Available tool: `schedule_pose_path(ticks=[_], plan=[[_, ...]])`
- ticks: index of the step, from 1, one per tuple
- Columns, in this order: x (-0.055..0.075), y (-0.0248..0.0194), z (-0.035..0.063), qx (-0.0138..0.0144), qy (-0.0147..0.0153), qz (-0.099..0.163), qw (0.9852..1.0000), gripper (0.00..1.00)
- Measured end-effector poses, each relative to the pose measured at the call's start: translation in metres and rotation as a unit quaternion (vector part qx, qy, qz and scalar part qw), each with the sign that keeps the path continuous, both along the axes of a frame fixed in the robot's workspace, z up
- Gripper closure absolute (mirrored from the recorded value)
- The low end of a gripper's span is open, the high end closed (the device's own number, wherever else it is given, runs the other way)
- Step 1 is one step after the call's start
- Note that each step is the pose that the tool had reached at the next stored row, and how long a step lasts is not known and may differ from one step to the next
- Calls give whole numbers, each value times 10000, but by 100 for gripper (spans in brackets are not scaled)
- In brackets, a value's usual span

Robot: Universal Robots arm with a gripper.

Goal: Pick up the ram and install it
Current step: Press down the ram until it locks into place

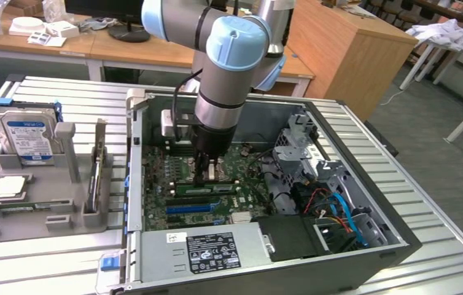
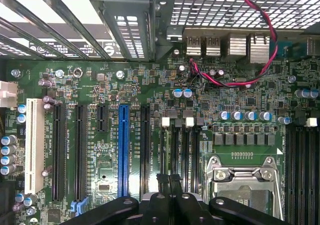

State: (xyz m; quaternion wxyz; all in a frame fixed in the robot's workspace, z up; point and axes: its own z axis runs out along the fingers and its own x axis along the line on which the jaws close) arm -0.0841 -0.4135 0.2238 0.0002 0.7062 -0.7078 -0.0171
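Arm: the grey and pale-blue jointed arm reaches straight down into the open computer case [image 1: 363, 246], probably so that the tool meets the board square-on
Gripper [image 1: 207, 180]: slim black fingers drawn together, tips low over the green motherboard [image 1: 162, 215]; the wrist view shows the gripper [image 2: 168, 179] aligned with the nearest black memory slots [image 2: 186, 150]
Ram [image 1: 223, 188]: a long, narrow green strip directly under the fingertips, parallel to the blue expansion slot [image 1: 186, 208]; judged to be the stick standing on edge at the memory slots (whether it is pinched between the tips, merely pressed from above, or fully seated cannot be told)
Why on edge: the contact edge must point down into a slot, and a thin board offers the tips only its flat faces or top edge
Processor socket [image 2: 245, 182]: bright metal frame, just beside the slots
Holder [image 1: 39, 203]: matt grey moulded fixture outside the case, on the exterior view's left, with pockets that keep parts upright and reachable
Hard drive [image 1: 25, 135]: silver slab with blue-white label, standing in the holder
Table [image 1: 59, 98]: ribbed aluminium, lightly reflective
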Motion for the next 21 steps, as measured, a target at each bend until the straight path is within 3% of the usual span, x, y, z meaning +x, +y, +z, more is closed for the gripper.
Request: schedule_pose_path(ticks=[21], plan=[[0,0,-12,0,0,0,10000,89]])
